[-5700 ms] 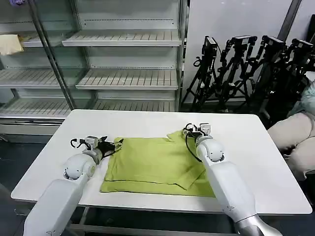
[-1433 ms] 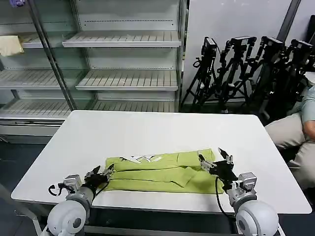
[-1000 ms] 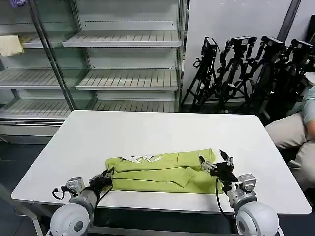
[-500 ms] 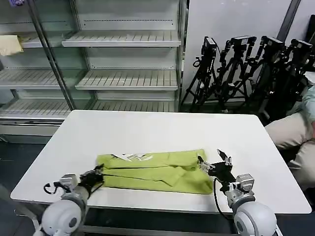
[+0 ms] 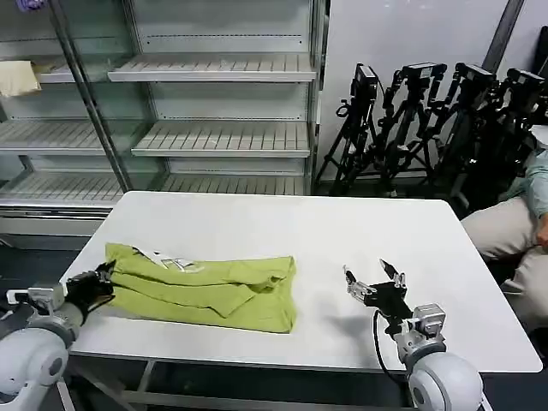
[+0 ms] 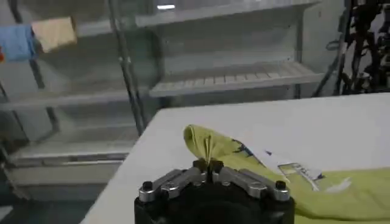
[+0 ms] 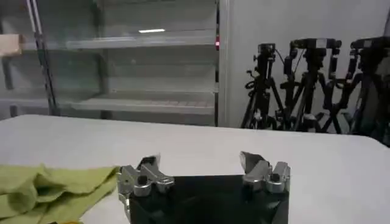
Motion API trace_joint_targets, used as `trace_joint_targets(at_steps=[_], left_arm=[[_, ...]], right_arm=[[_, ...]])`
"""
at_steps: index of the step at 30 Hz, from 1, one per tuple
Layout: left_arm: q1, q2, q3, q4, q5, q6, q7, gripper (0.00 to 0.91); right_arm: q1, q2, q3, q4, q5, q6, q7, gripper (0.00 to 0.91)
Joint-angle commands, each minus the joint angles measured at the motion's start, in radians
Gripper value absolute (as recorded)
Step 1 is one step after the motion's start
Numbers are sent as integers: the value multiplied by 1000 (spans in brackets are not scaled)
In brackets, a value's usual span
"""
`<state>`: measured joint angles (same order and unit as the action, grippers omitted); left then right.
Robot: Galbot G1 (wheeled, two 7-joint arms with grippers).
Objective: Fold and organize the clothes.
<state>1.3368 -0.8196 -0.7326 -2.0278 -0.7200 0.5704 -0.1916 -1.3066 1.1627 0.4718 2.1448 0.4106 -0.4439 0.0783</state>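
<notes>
The lime T-shirt (image 5: 214, 287) lies folded into a long rumpled band on the left half of the white table (image 5: 257, 214), with part of a white printed graphic showing. At the band's left end, near the table's left edge, my left gripper (image 5: 98, 282) is shut on the fabric. In the left wrist view its fingertips (image 6: 208, 164) pinch a raised fold of the shirt (image 6: 341, 198). My right gripper (image 5: 374, 276) stands open and empty at the front right, a gap of bare table away from the shirt's right end. The right wrist view has that gripper (image 7: 198, 161) wide open, the shirt (image 7: 49, 185) off to its side.
Metal shelving (image 5: 214, 128) stands behind the table, with a cream cloth (image 5: 17, 77) on an upper left shelf. Black tripods (image 5: 428, 120) cluster at the back right. A seated person (image 5: 514, 231) is at the right edge. The table's far and right parts are bare.
My left gripper has pulled the folded shirt leftward across the table, toward its left edge. The right gripper has stayed open in place, and the shirt has slid away from it.
</notes>
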Motion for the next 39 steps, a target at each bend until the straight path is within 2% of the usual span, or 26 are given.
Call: trace_joint_targets(at_steps=[1, 8, 12, 19, 27, 30, 39], left_arm=[[11, 9, 25, -183, 40, 8, 92, 10], [-96, -64, 232, -244, 40, 7, 89, 20], [-143, -111, 378, -227, 103, 7, 93, 10], [-225, -198, 553, -144, 175, 7, 96, 10], [-307, -230, 624, -82, 193, 7, 94, 10], [-333, -219, 651, -83, 104, 8, 61, 20], [-403, -190, 683, -40, 30, 8, 30, 20]], right_arm=[[-37, -13, 45, 13, 2, 5, 0, 907], [-69, -35, 112, 60, 14, 0, 2, 907], [-70, -29, 171, 108, 29, -20, 3, 907], [-69, -46, 241, 180, 57, -40, 4, 907], [-83, -41, 278, 217, 63, -49, -3, 907], [-82, -40, 285, 215, 62, -49, -4, 907], [-76, -38, 278, 221, 59, -52, -5, 907]])
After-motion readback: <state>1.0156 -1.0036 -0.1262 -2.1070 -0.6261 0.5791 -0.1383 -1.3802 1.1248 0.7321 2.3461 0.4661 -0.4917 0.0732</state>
